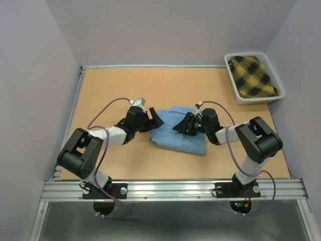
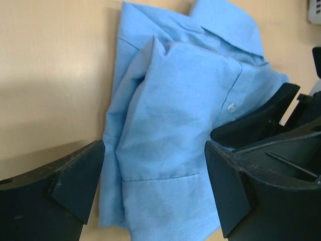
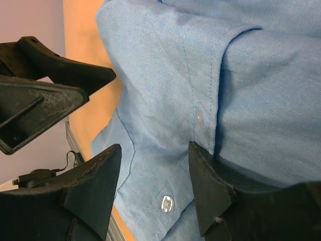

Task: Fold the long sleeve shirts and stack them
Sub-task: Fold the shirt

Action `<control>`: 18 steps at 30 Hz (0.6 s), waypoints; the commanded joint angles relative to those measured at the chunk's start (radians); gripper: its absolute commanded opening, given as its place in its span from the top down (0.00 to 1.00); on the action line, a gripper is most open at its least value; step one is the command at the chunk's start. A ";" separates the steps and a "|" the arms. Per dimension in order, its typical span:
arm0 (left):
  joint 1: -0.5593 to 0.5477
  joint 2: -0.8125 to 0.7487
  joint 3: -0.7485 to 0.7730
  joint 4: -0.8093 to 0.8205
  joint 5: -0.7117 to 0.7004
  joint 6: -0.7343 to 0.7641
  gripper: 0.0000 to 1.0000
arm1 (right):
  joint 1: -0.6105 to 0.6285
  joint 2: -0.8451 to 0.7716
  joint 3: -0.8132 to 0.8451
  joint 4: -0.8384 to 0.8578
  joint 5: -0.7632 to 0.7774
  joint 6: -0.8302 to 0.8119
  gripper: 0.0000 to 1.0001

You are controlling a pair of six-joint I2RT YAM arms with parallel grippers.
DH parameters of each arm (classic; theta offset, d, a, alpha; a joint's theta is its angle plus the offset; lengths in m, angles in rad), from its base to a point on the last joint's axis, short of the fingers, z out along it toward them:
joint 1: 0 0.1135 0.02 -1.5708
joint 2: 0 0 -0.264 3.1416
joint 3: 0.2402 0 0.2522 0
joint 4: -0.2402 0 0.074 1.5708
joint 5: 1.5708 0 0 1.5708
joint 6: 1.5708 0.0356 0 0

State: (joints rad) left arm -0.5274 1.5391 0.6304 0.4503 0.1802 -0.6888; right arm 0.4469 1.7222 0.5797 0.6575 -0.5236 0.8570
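Left side of table (image 1: 120, 85): left gripper (image 1: 155, 120) low at the west edge of the light blue shirt (image 1: 175, 139), jaws spread wide, nothing between them but the cloth lying below. Not gripping.

Centre: shirt lies folded into a rough, compact rectangle on the bare wood, between the two grippers. Collar (image 2: 225, 25) at the far end. Button front faces up; one white button (image 2: 231, 107) shows near the placket. A stitched seam runs across the near part.

Right of centre: right gripper (image 1: 181, 125) down on the shirt's east half, jaws parted moderately. Placket fold lies beneath one fingertip (image 3: 210, 175); cannot see cloth pinched between the two. A white button (image 3: 167, 203) sits between the fingers, with a stamped mark too small to read.

Far right corner: white bin (image 1: 258, 99) holding yellow and black plaid cloth (image 1: 253, 75), well apart from the shirt.
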 commanded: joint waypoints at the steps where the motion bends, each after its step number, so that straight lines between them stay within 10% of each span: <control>1: 0.009 -0.033 0.032 -0.042 -0.048 0.023 0.08 | 0.007 0.013 -0.020 0.019 0.025 -0.015 0.38; 18: -0.003 -0.039 0.000 -0.007 0.131 -0.001 0.20 | 0.006 0.019 -0.015 0.021 0.017 -0.015 0.38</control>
State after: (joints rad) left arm -0.5228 1.5303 0.6388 0.4217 0.2588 -0.6746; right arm 0.4469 1.7233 0.5797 0.6582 -0.5240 0.8570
